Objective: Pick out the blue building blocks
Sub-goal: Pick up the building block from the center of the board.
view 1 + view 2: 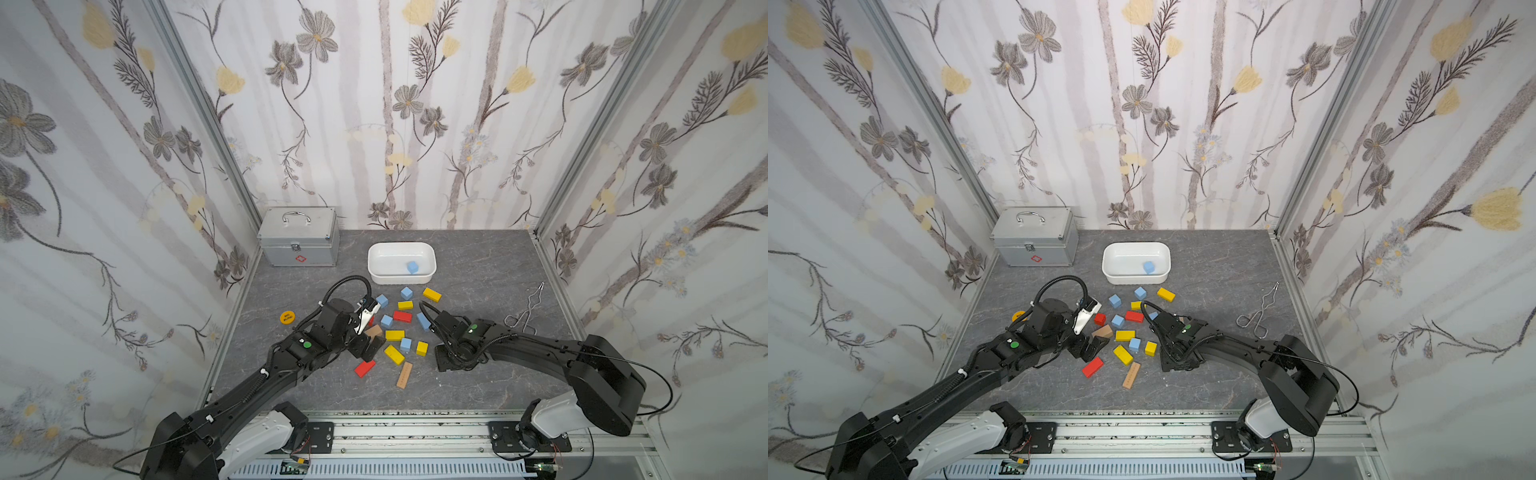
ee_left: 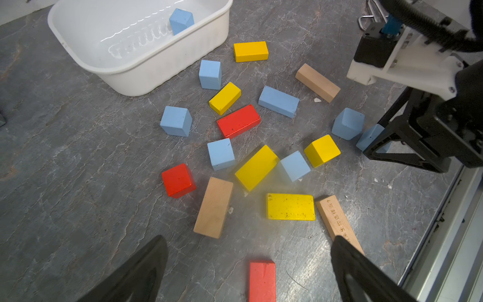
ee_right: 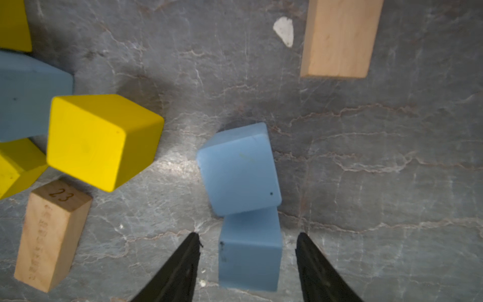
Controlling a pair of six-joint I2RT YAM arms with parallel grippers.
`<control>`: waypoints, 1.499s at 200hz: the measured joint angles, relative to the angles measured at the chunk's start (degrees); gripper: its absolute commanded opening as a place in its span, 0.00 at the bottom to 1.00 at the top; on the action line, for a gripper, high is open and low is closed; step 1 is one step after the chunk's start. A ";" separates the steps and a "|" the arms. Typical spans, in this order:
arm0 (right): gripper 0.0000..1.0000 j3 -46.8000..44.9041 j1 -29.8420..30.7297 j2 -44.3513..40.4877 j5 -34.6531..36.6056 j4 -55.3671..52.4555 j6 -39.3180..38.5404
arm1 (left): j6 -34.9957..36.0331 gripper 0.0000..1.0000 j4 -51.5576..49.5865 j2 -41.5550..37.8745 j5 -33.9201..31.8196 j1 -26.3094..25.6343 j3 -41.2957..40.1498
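My right gripper (image 3: 247,234) hangs low over the table (image 3: 379,162) with its jaws apart, one finger on each side of a blue cube (image 3: 249,256). A sliver of table shows on both sides of the cube, so nothing is clamped. A second blue cube (image 3: 239,170) sits just beyond it, touching it and turned a little askew. Only the right wrist view shows those gaps. The left wrist view catches the pair from the side, with the straddled cube half hidden behind my black finger frame. In both top views my right arm (image 1: 519,353) covers the two cubes entirely.

My left gripper (image 2: 249,238) stands spread wide above the table, holding nothing. The end of a red block (image 2: 262,281) shows on the table between its fingers.

Farther out, the blue bar (image 2: 278,101) lies flat, roughly parallel to a tan block (image 2: 317,82) beside it. In a top view its long axis runs from the tray side toward my base, and its near end disappears under my right arm's cable. Four more blue cubes (image 2: 220,154) lie loose among the yellow, red and tan blocks. Past them stands the white tray (image 1: 395,277), with one blue cube in the tray (image 1: 412,267) by its near wall.
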 measured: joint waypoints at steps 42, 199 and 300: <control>0.54 0.11 -0.20 0.50 0.15 -0.02 0.48 | 0.00 1.00 0.00 0.04 -0.04 0.00 0.00; 0.43 0.55 -0.87 2.69 0.15 0.33 0.90 | 0.11 1.00 -0.15 0.22 -0.48 0.00 0.00; 0.30 1.14 -0.87 3.28 0.17 0.44 0.87 | 0.20 1.00 -0.17 0.44 -0.50 0.00 0.00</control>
